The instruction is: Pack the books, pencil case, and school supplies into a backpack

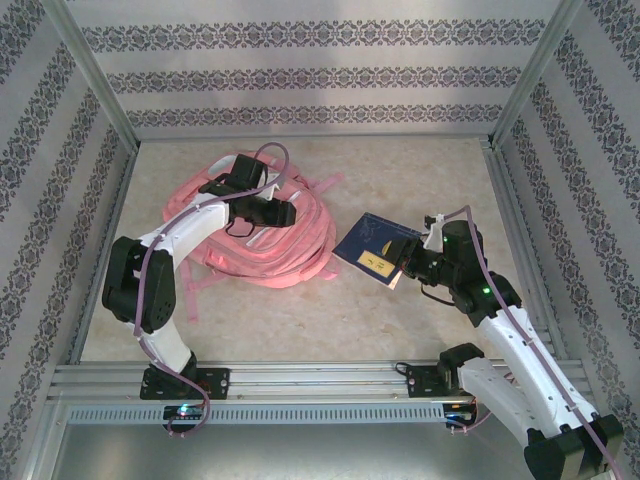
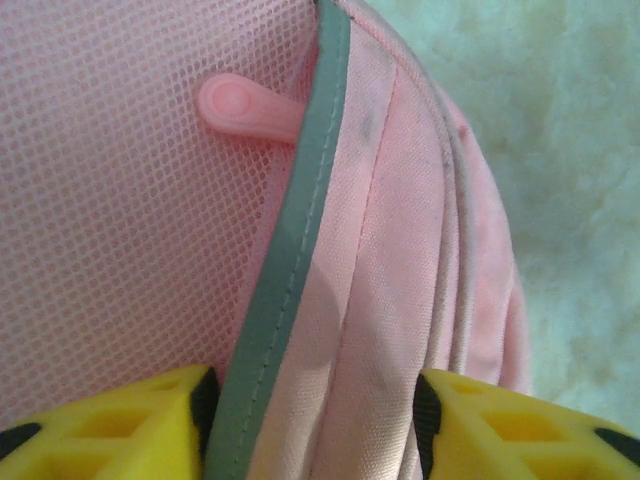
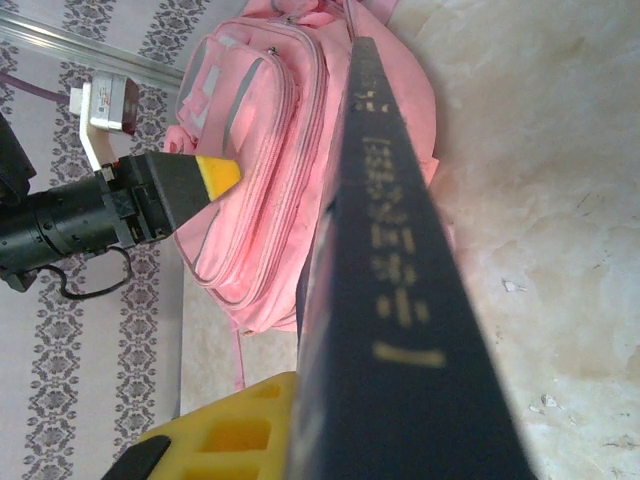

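Navy book (image 1: 372,250) clamped in right claw (image 1: 408,265), far finger hidden; left claw (image 2: 315,425) spread astride backpack (image 2: 380,250) edge

The left arm (image 1: 185,235) and right arm (image 1: 515,345) have white links, bulky black joints and black base plates. A mauve cable (image 1: 150,270) runs along each. A green light (image 1: 486,292) glows on the right arm. The fingers (image 2: 110,425) are yellow and hollow-ribbed, and a white bracket (image 3: 100,125) sits at the left wrist.
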### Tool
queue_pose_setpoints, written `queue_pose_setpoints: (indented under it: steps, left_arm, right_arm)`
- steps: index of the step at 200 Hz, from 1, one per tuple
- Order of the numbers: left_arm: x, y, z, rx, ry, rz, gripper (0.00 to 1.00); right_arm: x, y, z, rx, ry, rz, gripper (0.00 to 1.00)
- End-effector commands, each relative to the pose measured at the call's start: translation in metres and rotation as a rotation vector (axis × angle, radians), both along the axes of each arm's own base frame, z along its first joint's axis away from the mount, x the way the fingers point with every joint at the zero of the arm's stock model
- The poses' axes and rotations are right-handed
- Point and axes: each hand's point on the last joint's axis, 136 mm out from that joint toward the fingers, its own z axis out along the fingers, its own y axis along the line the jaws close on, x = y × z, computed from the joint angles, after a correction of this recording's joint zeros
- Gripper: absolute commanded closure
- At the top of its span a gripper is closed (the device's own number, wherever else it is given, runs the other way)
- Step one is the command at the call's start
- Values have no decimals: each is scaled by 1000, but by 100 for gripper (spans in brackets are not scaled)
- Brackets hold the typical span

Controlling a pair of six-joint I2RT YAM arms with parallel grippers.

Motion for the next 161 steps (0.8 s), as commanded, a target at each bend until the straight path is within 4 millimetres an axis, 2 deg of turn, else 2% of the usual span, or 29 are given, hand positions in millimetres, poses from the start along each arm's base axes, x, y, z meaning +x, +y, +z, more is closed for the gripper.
queue_pose_setpoints:
  steps: [1,22,51,64,93,128,161]
  left_arm:
    - [-9,-17,17,-130,-3,-46,59]
    - [-13,-17,14,-136,9,-49,80]
    - [-14,-17,17,-137,4,-51,100]
    - [-13,-17,25,-146,-13,-48,100]
    - [-10,-19,62,-181,-86,-51,100]
    - [-5,-8,105,-198,-167,-23,100]
    - [-6,-2,128,-235,-207,-13,100]
  right_arm:
    - [-1,1,4,29,-18,3,100]
    - [1,2,2,35,-16,-2,100]
    - [6,5,2,40,-15,-4,100]
    - [10,6,2,42,-15,-6,100]
    - [20,9,1,46,-10,-20,100]
    - [29,1,-3,25,5,-81,100]
    - [38,1,-3,47,5,-112,100]
